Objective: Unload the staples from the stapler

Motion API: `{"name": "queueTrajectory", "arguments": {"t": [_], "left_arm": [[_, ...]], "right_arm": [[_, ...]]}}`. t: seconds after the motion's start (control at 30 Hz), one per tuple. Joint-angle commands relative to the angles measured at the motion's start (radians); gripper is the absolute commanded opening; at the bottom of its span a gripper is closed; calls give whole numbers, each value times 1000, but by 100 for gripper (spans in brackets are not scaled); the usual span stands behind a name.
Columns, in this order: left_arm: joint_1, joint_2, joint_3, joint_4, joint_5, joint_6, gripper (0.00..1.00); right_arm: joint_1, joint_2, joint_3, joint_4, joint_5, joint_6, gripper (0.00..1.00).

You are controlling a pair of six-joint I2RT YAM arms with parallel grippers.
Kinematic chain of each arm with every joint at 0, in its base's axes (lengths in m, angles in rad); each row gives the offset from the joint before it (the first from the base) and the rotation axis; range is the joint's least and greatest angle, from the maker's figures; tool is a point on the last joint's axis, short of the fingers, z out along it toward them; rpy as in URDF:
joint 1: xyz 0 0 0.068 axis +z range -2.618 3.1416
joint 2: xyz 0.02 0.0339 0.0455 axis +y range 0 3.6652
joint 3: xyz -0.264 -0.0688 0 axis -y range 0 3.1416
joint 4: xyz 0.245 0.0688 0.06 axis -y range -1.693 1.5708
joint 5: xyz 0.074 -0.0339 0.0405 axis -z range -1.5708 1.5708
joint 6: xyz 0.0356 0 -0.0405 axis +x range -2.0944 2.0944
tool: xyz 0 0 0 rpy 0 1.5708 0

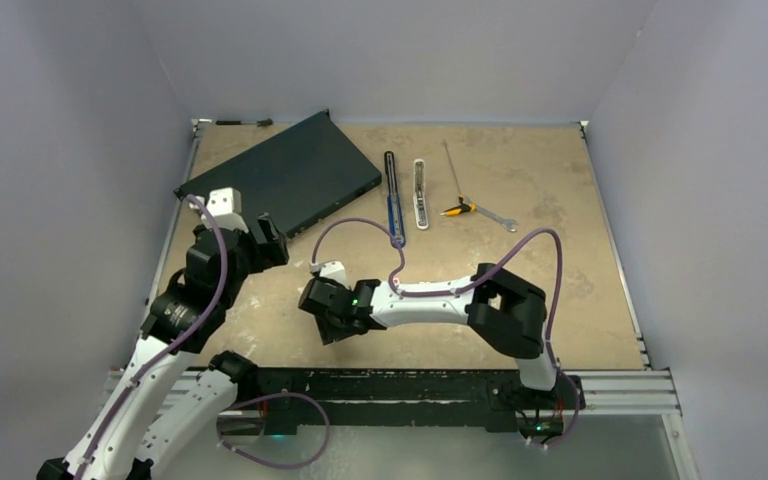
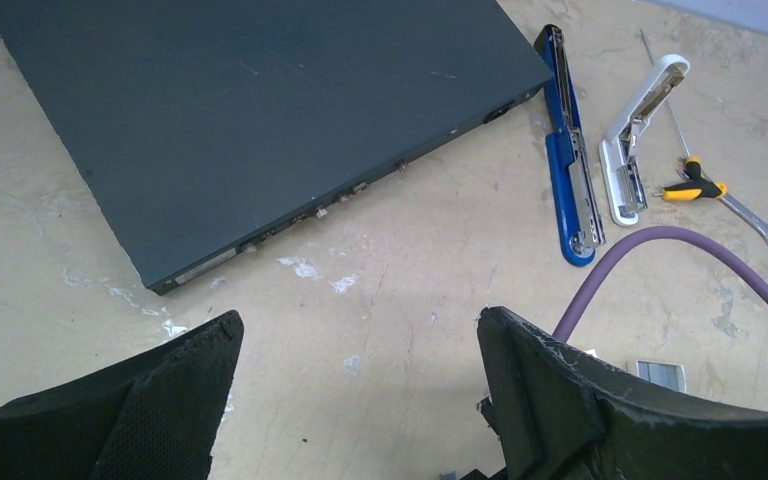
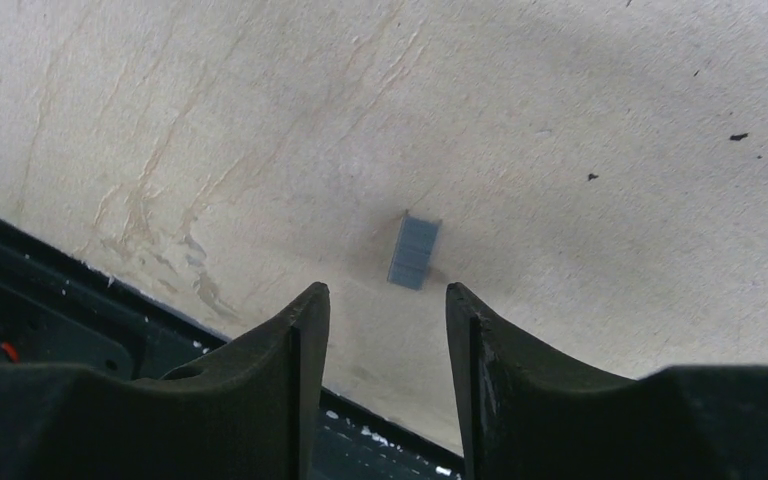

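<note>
The right tool (image 3: 388, 300) is hovering partly open and empty, the staples (image 3: 414, 250) lying on the table (image 3: 580, 110) just beyond its tips. The left tool (image 2: 358, 335) is gaping wide, holding nothing.

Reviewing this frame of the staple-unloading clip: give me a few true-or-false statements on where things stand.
1. The black-and-blue bar and white-silver bar lie separated, side by side. True.
2. The right gripper is shut on the staple block. False: it is open; the block lies on the table beyond its fingertips.
3. The left gripper holds the screwdriver. False: it is open and empty; the screwdriver lies by the wrench.
4. The dark flat box lies left of both bars. True.
</note>
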Motion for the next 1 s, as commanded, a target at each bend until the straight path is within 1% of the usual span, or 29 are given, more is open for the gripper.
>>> {"name": "queueTrajectory", "arguments": {"t": [0.0,0.37,0.57,0.73,0.83,0.9,0.97], "left_arm": [[10,2,1,7,-9,-8,86],[13,-2,1,8,-7,-6,86],[13,0,-1,10,0,-3,86],[12,3,-2,11,4,-3,86],[14,3,-2,12,7,-2,86],[14,3,-2,12,7,-2,86],[15,3,-1,11,7,-2,86]], "right_arm": [[-2,25,46,-59,54,42,47],[-2,79,83,-82,72,34,31],[-2,85,79,-94,79,33,26],[-2,87,77,-117,106,33,18],[-2,55,56,-109,108,49,16],[-3,4,19,-80,88,48,16],[-15,-50,-12,-66,100,45,16]]}}
